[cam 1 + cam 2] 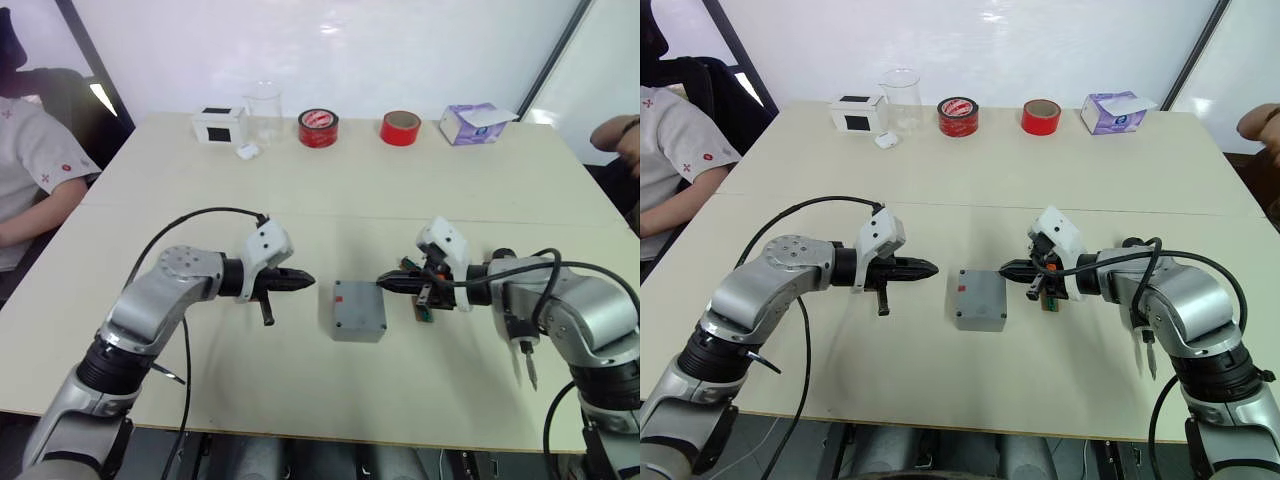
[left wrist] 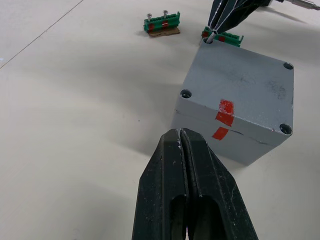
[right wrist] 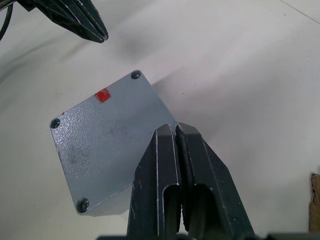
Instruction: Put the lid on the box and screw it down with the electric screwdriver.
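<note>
A: Where is the lid (image 1: 358,306) located?
B: It is seated on the box (image 2: 220,142), mid-desk (image 1: 300,190).
A: Pincer state?
B: The left pincer (image 1: 308,281) and right pincer (image 1: 382,283) are pressed together, nothing held, flanking the box.

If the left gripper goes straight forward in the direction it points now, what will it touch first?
Most likely the grey box with its lid on, directly ahead of the shut fingers of the left gripper. Height is uncertain, so it might meet the side wall or skim the lid.
</note>
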Robot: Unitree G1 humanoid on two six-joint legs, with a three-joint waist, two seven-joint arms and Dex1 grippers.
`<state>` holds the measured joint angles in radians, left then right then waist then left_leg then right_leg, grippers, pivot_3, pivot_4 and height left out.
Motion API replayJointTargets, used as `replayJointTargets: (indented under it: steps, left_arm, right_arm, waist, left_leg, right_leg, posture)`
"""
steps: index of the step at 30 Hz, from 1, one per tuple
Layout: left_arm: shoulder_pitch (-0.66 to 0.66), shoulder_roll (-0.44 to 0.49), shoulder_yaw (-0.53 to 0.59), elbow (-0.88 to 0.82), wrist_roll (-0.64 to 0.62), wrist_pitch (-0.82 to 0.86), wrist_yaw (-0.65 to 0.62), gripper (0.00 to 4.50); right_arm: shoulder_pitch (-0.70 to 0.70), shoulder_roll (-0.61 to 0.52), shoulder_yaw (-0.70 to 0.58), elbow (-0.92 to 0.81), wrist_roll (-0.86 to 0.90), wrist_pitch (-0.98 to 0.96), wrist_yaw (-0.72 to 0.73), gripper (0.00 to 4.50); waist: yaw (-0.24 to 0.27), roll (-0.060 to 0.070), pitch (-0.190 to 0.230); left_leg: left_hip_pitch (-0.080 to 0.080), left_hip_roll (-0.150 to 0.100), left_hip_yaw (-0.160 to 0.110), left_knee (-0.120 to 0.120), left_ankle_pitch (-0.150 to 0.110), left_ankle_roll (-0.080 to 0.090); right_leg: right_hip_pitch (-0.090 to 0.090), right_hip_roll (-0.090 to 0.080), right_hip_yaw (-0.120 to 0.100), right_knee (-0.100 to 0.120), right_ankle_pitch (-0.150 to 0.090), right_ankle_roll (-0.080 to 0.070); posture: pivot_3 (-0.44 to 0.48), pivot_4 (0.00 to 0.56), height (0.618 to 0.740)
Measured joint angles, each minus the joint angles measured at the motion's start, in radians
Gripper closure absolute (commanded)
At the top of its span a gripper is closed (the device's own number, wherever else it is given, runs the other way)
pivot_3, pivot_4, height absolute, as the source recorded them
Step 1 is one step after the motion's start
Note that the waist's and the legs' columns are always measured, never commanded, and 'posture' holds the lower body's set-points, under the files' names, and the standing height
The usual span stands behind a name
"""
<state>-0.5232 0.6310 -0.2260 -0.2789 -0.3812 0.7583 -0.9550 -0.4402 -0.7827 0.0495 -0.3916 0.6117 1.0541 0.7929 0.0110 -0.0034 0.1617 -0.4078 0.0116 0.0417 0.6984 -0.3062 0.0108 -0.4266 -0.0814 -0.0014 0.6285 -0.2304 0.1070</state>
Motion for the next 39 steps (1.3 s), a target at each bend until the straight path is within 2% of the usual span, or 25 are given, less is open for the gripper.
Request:
replayJointTargets:
  steps: [11,14,19,22,25,30,31,35,37,39]
  left_arm:
    - [0.000,-0.003,-0.007,0.000,0.001,-0.001,0.000,4.50]
    - [0.000,-0.006,-0.007,0.000,-0.002,0.000,0.000,4.50]
    - [0.000,-0.018,-0.005,0.000,-0.014,0.001,0.004,4.50]
    - [-0.001,-0.025,-0.004,0.000,-0.023,0.001,0.005,4.50]
    - [-0.002,-0.032,-0.002,-0.001,-0.028,0.002,0.008,4.50]
    - [-0.021,-0.046,-0.003,-0.034,-0.045,0.004,0.008,4.50]
    - [-0.037,-0.052,-0.005,-0.051,-0.050,0.012,0.005,4.50]
    - [-0.062,-0.065,-0.028,-0.123,-0.083,0.015,-0.023,4.50]
    - [-0.070,-0.093,-0.060,-0.128,-0.086,0.009,-0.028,4.50]
    - [-0.070,-0.101,-0.088,-0.135,-0.085,-0.003,-0.034,4.50]
  right_arm:
    - [0.003,0.000,0.014,0.000,-0.010,-0.016,-0.002,4.47]
    - [0.003,0.000,0.014,0.001,-0.010,-0.017,-0.003,3.71]
    - [0.000,0.000,0.014,0.007,-0.010,-0.017,-0.003,1.79]
    - [-0.008,-0.005,0.007,0.014,-0.010,-0.017,-0.003,0.45]
    - [-0.009,-0.023,-0.010,0.026,-0.003,-0.010,0.001,0.45]
    - [-0.031,-0.045,-0.136,0.049,0.045,0.059,-0.013,0.45]
    - [-0.036,-0.080,-0.159,0.069,0.048,0.093,-0.023,0.22]
    - [-0.053,-0.263,-0.249,0.165,0.047,0.315,-0.051,0.22]
    - [-0.123,-0.320,-0.242,0.217,0.041,0.460,-0.096,0.22]
    - [-0.148,-0.393,-0.211,0.258,0.027,0.525,-0.144,0.22]
  waist:
    - [0.000,0.000,0.000]
    - [0.000,0.000,0.000]
    - [0.000,0.000,0.000]
    - [0.000,0.000,0.000]
    - [0.001,0.000,0.000]
    - [0.001,0.000,0.000]
    - [0.003,0.000,0.000]
    - [0.002,-0.001,0.000]
    - [-0.008,0.000,0.000]
    - [-0.008,0.000,0.001]
  left_leg:
    - [0.000,0.000,0.000,0.000,0.000,0.000]
    - [0.000,0.000,0.000,0.000,0.000,0.000]
    - [0.000,0.000,0.000,0.000,0.000,0.000]
    - [0.000,0.000,0.000,0.000,0.000,0.000]
    - [0.000,0.000,0.000,0.000,0.000,0.000]
    - [0.000,0.000,0.000,0.000,0.000,0.000]
    - [0.000,0.000,0.000,0.000,0.000,0.000]
    - [-0.001,0.000,0.001,0.000,0.000,0.001]
    - [0.000,0.000,0.003,0.000,0.000,0.001]
    - [0.000,0.001,0.002,-0.001,0.000,0.001]
  right_leg:
    - [0.000,0.000,0.000,0.000,0.000,0.000]
    - [0.000,0.000,0.000,0.000,0.000,0.000]
    - [0.000,0.000,0.000,0.000,0.000,0.000]
    - [0.000,0.000,0.000,0.000,0.000,0.000]
    - [0.000,0.000,0.000,0.000,0.000,0.000]
    - [0.000,0.000,0.000,0.000,0.000,0.000]
    - [0.000,0.000,0.000,0.000,0.000,0.000]
    - [0.000,-0.002,0.001,-0.003,-0.001,-0.003]
    - [0.000,-0.002,0.002,-0.002,-0.002,-0.004]
    - [0.000,0.000,0.002,-0.002,-0.002,-0.004]
  posture:
    - [0.000,0.150,0.740]
    - [0.000,0.150,0.740]
    - [0.000,0.150,0.740]
    - [0.000,0.150,0.740]
    - [0.000,0.150,0.740]
    - [0.000,0.150,0.740]
    - [0.000,0.150,0.740]
    - [0.000,0.150,0.740]
    - [0.000,0.150,0.740]
    - [0.000,0.150,0.740]
